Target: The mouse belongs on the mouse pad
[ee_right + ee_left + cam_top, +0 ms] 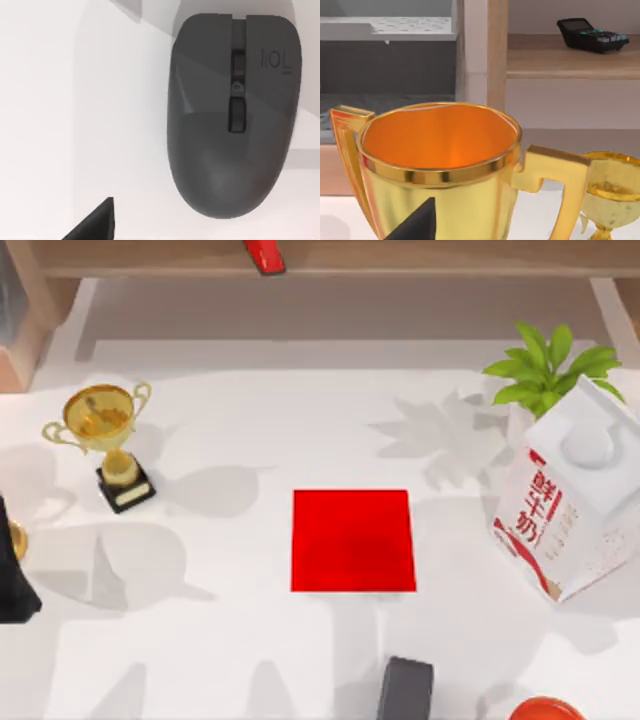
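**White tabletop, mouse well short of the pad**

White table under leaf shadows, wooden shelving along the frame's upper edge. Mouse [405,690] low in the top view, right of centre, cut off by the bottom edge and lying on bare table. Apart from the mouse pad [353,540], with a strip of white between them; nothing on the red square at mid-frame.

Right gripper [92,225] over the mouse [232,115], seen as one dark wedge at the picture's border. Spread or pressed together: cannot tell. Nothing pinched, judging by the mouse lying flat and untouched.

Likely trouble from here:
- Rounded matte back, so a grip taken high on the hump probably slides off. Safer across the flanks.
- Mouse off to one side of the wrist camera rather than centred, so a straight descent may catch one edge and skate it along the table.
- Red-orange round object [545,710] at the lower right corner and the milk carton [565,510] at mid-right both near the approach. A wide swing could clip either.
- Release too early and the mouse straddles the pad's near edge.

Left arm [12,580] parked at the left edge of the top view, its grip state also impossible to tell.

Right wrist view: whole mouse outline, scroll-wheel slot and faint lettering, all absent from the top view's cropped grey stub. Top view: the pad, the gap, plus trophy [105,435] upper left and plant [545,370] upper right. Left wrist view: gold cup [437,165] up close and a calculator [590,34] on a shelf.
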You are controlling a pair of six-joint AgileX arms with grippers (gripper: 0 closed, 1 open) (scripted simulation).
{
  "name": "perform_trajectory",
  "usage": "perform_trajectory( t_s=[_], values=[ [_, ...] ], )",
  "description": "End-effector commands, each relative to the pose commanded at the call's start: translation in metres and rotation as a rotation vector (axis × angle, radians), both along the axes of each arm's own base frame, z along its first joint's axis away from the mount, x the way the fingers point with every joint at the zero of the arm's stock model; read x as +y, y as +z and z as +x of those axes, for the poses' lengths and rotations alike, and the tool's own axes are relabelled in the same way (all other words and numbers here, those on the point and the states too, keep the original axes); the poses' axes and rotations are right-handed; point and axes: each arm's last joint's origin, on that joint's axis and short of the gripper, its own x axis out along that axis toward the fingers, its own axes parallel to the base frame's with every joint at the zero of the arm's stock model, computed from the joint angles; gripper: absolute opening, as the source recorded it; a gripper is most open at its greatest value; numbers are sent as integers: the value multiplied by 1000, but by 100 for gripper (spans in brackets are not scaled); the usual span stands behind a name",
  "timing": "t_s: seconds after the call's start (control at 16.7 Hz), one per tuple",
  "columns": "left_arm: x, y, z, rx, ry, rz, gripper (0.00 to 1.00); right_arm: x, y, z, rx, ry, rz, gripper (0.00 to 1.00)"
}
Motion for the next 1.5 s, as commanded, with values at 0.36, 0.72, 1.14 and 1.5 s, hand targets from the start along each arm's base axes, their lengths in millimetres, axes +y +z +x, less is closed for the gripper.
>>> perform_trajectory(
  t_s=[0.36,0.72,1.14,1.5],
  values=[
    [0,0,0,0,0,0,100,-4,-49,-8,2,2,1,100],
    [0,0,0,0,0,0,100,-1,-99,-1,3,-3,1,100],
    [0,0,0,0,0,0,100,-1,-100,0,2,-4,0,77],
    [0,0,0,0,0,0,100,-1,-100,0,2,-4,0,32]
  ],
)
